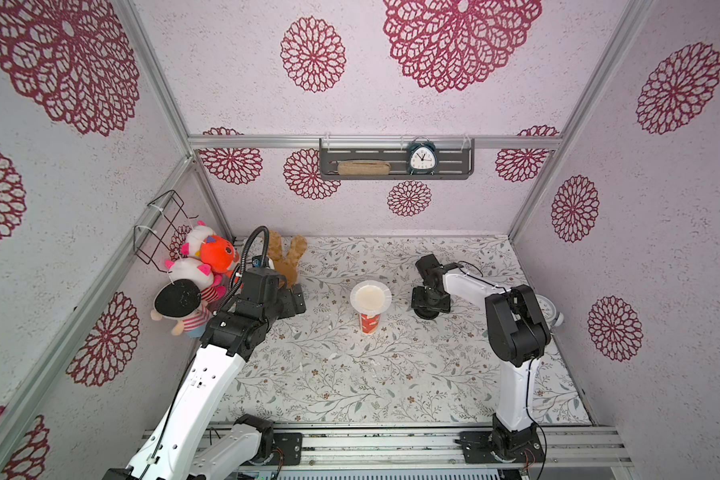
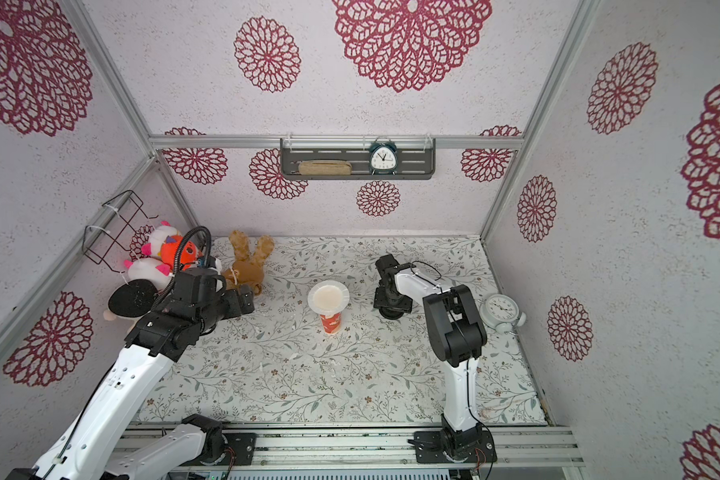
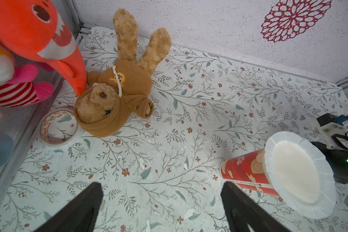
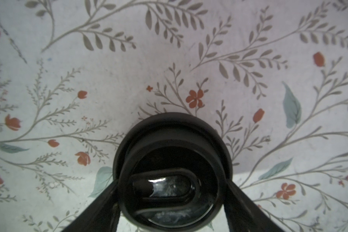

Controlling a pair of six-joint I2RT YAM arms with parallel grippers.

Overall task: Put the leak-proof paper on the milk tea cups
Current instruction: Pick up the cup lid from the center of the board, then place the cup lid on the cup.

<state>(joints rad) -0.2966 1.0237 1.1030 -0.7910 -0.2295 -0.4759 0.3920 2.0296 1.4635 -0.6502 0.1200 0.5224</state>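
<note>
White paper (image 1: 370, 296) lay flat over the rim of the upright cup (image 1: 368, 323) at mid-surface (image 1: 391, 374). My left end effector (image 3: 162, 187) stood wide and empty, apart from the cup, near a bear (image 3: 117, 90). My right end effector (image 4: 171, 182) straddled a black lid (image 4: 172, 138) resting on the surface; whether its jaws clamped it, I could not tell.

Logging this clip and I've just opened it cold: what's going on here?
The leak-proof paper already lies across the mouth of the milk tea cup, which stands upright mid-table. The right pincer is down at the table beside the cup, straddling a black round lid; whether it actually grips the lid cannot be told. The left pincer hangs open and empty above the table, near a brown plush bear.
</note>
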